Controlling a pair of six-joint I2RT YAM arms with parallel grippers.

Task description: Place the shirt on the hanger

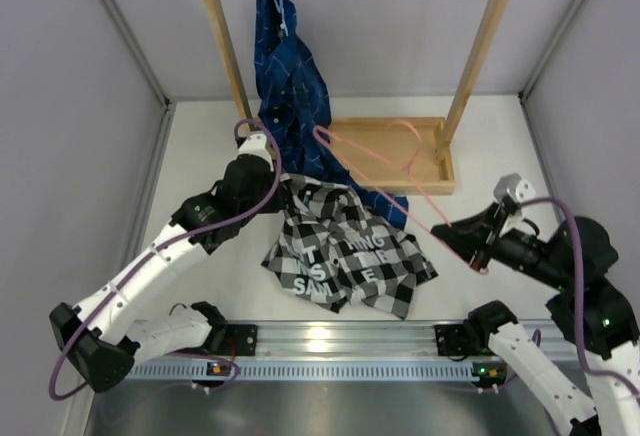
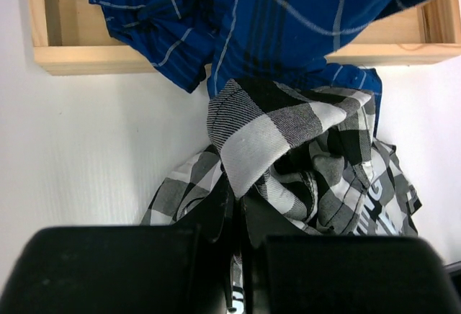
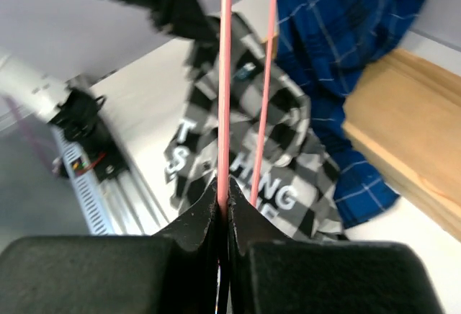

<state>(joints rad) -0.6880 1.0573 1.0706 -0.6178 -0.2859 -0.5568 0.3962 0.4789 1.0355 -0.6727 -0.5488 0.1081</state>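
Your left gripper [image 2: 238, 213], pinched on fold of shirt [image 1: 345, 256], is hemmed on far side by hanging blue shirt [image 1: 293, 86] and wooden rack base [image 1: 445, 178]. Bare table [image 1: 195, 146] lies open to its left, up to grey wall. Hanger [image 3: 225, 76], clamped in your right gripper [image 3: 223, 193], slants across rack base, one shoulder corner just beside blue shirt. Table right of rack base open.

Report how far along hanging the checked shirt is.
Done: both things are gripped. In hand: the left arm's jaws are shut on a fold of the black-and-white checked fabric shirt, and the right arm's jaws are shut on the thin pink wire hanger. Left: the shirt lies mostly crumpled on the white table; the hanger is not yet inside it.
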